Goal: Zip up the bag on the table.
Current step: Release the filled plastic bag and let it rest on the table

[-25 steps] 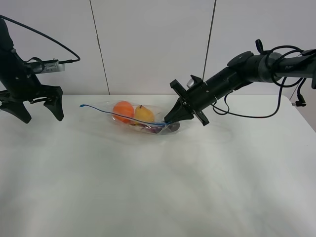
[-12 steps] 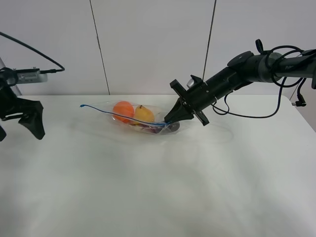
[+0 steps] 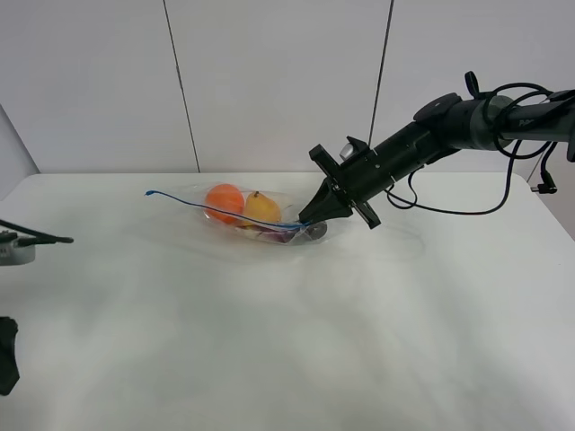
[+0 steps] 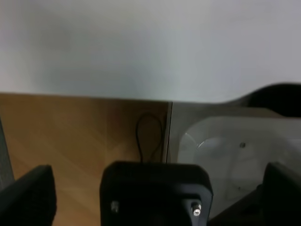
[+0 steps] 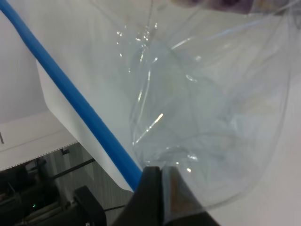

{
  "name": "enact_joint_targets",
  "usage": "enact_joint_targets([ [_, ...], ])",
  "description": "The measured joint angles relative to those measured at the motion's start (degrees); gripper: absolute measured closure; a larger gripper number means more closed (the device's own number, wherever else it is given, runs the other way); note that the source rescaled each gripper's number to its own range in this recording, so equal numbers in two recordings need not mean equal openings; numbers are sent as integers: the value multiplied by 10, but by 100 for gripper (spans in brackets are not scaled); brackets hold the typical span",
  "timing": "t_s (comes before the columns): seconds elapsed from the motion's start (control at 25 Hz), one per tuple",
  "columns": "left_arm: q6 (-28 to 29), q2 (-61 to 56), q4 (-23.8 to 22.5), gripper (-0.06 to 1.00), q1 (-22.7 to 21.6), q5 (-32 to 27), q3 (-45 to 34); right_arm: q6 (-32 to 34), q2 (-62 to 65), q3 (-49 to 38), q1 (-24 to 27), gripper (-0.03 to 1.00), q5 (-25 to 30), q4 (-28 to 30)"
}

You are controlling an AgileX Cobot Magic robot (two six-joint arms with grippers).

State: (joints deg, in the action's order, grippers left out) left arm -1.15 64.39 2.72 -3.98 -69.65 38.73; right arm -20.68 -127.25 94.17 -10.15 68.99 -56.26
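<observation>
The clear bag (image 3: 256,215) lies on the white table (image 3: 359,341) at mid-back, with orange, yellow and dark purple toy fruit inside. Its blue zip strip (image 3: 207,208) runs from the far left end to the right end. My right gripper (image 3: 308,222) is shut on the bag at the strip's right end. The right wrist view shows the shut fingertips (image 5: 151,188) pinching the blue strip (image 5: 75,99) and the clear film. My left gripper (image 4: 155,197) is open and empty, beside the table's left edge and far from the bag. Only a bit of that arm (image 3: 7,355) shows in the high view.
The left wrist view shows brown wood floor (image 4: 80,136) and a grey-white base (image 4: 225,150) below a pale surface. A black cable (image 3: 467,211) hangs from the right arm over the table's back right.
My left arm has moved to the left and toward the camera, from beside the table's back left to nearly out of the high view. The right gripper and the bag have not moved.
</observation>
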Motion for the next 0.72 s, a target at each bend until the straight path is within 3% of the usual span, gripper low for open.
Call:
enact_joint_targets([
  [0.2, 1, -96, 0, -5, 0, 7, -11, 0, 0, 0, 0, 97, 0, 0],
  [0.52, 1, -311, 0, -5, 0, 102, -12, 0, 0, 0, 0, 97, 1, 0],
  [0.72, 1, -469, 1, -5, 0, 109, -15, 0, 0, 0, 0, 97, 1, 0],
])
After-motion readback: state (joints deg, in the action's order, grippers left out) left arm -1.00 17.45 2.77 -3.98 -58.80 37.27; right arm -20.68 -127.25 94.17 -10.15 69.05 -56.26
